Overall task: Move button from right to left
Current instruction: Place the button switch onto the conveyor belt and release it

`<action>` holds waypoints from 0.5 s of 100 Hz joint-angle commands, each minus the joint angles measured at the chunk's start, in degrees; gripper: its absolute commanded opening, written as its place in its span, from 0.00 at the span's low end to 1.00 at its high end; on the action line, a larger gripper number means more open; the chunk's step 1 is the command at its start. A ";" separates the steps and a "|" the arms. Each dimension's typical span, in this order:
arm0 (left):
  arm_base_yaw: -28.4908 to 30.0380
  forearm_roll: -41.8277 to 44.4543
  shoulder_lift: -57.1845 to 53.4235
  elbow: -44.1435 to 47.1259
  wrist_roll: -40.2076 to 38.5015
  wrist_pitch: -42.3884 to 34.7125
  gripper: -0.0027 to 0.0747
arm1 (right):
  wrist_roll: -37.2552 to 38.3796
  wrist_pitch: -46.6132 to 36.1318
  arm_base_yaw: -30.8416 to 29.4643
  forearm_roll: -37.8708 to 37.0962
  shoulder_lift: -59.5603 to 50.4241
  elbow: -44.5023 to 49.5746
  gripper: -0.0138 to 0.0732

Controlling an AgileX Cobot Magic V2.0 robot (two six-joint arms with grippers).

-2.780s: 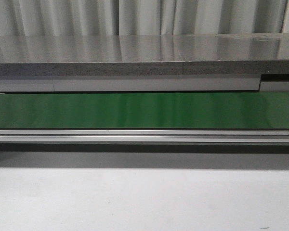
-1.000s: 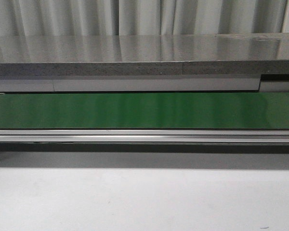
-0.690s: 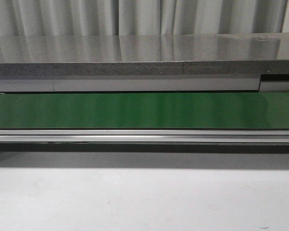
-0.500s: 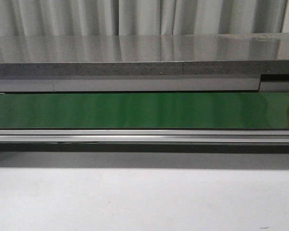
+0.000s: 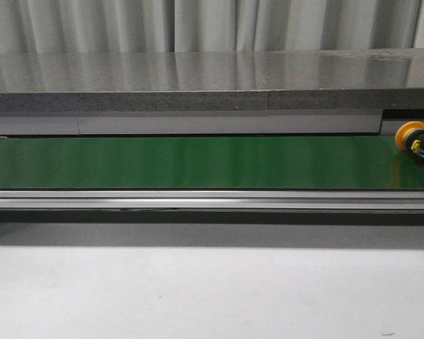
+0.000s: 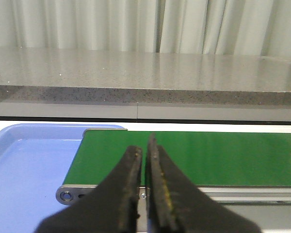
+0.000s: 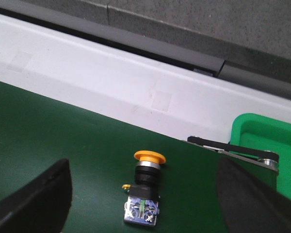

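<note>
button (image 7: 144, 188) lying on its side on the green belt (image 5: 198, 162) near its right end, right pincer (image 7: 144, 194) wide open above it, holding nothing, left pincer (image 6: 144, 154) nearly closed, empty, beside blue tray (image 6: 24, 165)

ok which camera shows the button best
The right wrist view: the whole button lies on the green belt, between the open fingers. The front view catches it only at the far right edge, partly cut off. The left wrist view doesn't show it.
</note>
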 commanded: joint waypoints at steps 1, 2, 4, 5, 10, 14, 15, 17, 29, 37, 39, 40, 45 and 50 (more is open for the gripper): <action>-0.37 -0.46 -2.13 2.31 -0.64 -4.33 0.04 | -0.48 -9.43 1.86 1.16 -5.22 3.10 0.81; -0.37 -0.46 -2.13 2.31 -0.64 -4.33 0.04 | -0.48 -10.51 2.03 1.10 -5.57 4.11 0.81; -0.37 -0.46 -2.13 2.31 -0.64 -4.33 0.04 | -0.48 -12.04 2.50 1.10 -6.62 5.63 0.81; -0.37 -0.46 -2.13 2.31 -0.64 -4.33 0.04 | -0.48 -12.54 2.81 1.10 -6.96 6.14 0.81; -0.37 -0.46 -2.13 2.31 -0.64 -4.33 0.04 | -0.48 -15.86 3.85 1.10 -9.87 9.64 0.81; -0.37 -0.46 -2.13 2.31 -0.64 -4.33 0.04 | -0.48 -18.44 4.55 1.10 -11.70 12.46 0.81; -0.37 -0.46 -2.13 2.31 -0.64 -4.33 0.04 | -0.48 -18.81 4.84 1.10 -12.44 12.91 0.81; -0.37 -0.46 -2.13 2.31 -0.64 -4.33 0.04 | -0.48 -19.85 5.22 1.10 -13.56 14.20 0.81; -0.37 -0.46 -2.13 2.31 -0.64 -4.33 0.04 | -0.48 -22.55 6.49 1.10 -20.12 20.15 0.81; -0.37 -0.46 -2.13 2.31 -0.64 -4.33 0.04 | -0.48 -22.49 6.49 1.10 -24.69 23.37 0.81; -0.37 -0.46 -2.13 2.31 -0.64 -4.33 0.04 | -0.48 -22.33 6.49 1.10 -25.95 24.13 0.81; -0.37 -0.46 -2.13 2.31 -0.64 -4.33 0.04 | -0.48 -22.31 6.49 1.10 -26.37 24.36 0.81; -0.37 -0.46 -2.13 2.31 -0.64 -4.33 0.04 | -0.48 -22.32 6.49 1.10 -29.60 26.02 0.81; -0.37 -0.46 -2.13 2.31 -0.64 -4.33 0.04 | -0.48 -22.32 6.49 1.10 -32.31 27.63 0.81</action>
